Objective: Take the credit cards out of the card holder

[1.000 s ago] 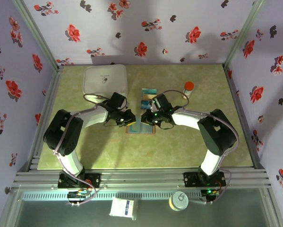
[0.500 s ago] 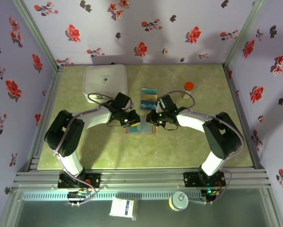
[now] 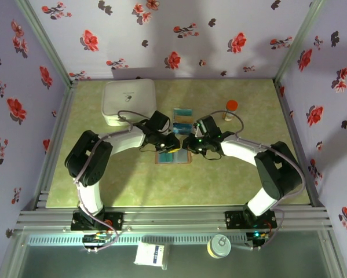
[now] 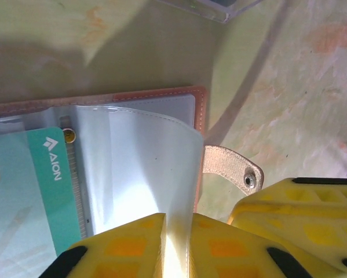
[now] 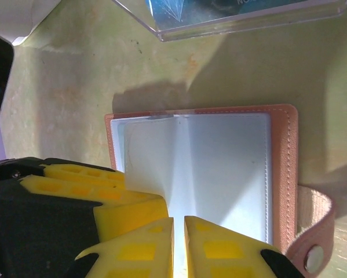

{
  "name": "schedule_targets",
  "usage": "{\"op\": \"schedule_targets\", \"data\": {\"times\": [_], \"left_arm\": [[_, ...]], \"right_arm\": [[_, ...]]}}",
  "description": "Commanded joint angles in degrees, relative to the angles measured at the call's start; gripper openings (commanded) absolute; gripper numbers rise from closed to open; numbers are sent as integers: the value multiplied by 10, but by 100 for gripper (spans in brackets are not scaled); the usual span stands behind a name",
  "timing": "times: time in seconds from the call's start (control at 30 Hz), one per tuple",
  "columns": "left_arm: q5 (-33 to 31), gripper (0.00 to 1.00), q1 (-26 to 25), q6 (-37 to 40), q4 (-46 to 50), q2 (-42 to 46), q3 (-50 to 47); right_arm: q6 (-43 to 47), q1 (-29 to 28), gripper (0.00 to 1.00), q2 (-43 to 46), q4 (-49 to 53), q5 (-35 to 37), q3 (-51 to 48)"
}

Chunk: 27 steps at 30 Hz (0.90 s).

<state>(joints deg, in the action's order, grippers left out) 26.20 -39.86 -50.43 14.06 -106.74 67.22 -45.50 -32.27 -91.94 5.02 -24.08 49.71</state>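
We're counting one card holder (image 3: 173, 156) at table centre, one teal card (image 4: 28, 191) in it. One clear tray (image 5: 248, 25) at its 12 o'clock, at least two cards (image 3: 183, 110) inside, we're not resolving more. One white box (image 3: 130, 99) at 10 o'clock, one red-capped bottle (image 3: 230, 109) at 2. Two grippers: left gripper (image 4: 177, 223), right gripper (image 5: 179, 223).
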Motion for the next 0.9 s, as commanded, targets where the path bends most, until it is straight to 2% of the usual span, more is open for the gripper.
{"op": "schedule_targets", "data": {"times": [0.0,0.53,0.87], "left_arm": [[12,18,-7,18,21,-14,30],[15,22,-8,34,46,-32,81],[26,22,-8,23,11,-71,77]], "right_arm": [[8,5,14,19,22,16,-10],[22,10,18,47,65,40,-1],[25,10,20,56,80,45,0]]}}
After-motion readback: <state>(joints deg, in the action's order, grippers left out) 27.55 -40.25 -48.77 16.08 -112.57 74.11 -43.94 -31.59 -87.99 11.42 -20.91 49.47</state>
